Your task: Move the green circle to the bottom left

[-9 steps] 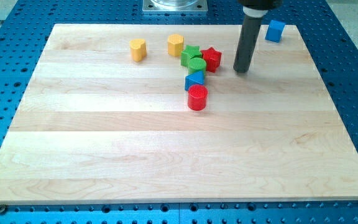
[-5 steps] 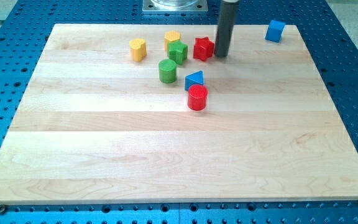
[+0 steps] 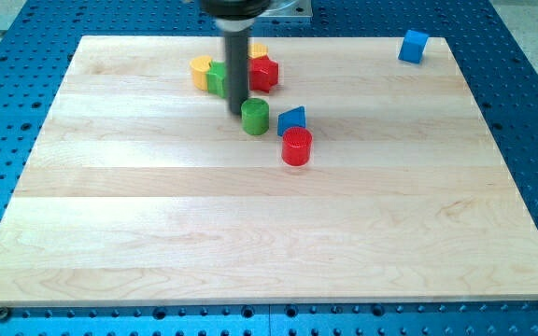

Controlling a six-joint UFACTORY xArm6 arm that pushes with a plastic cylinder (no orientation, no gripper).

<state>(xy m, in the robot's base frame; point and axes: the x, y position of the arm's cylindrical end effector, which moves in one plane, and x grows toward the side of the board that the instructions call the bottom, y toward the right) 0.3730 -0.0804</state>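
So up at the view's top there's a little cluster: a yellow block [image 3: 200,70], a green block [image 3: 217,78], a red block [image 3: 264,72] and another yellow one [image 3: 259,50] peeking out behind it. Nearer the middle, a blue triangle [image 3: 291,119] sits just above a red cylinder [image 3: 296,147], almost touching. A blue cube [image 3: 414,46] is off alone in the top right corner of the wooden board [image 3: 250,243].

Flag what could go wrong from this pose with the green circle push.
1. My tip sits at the view's upper left of the green circle. A push from here would likely send it toward the view's lower right, not the bottom left.
2. The blue triangle and red cylinder lie close on the circle's right, so they may get shoved.
3. The rod hides part of the green block behind it, so contact there is unclear.
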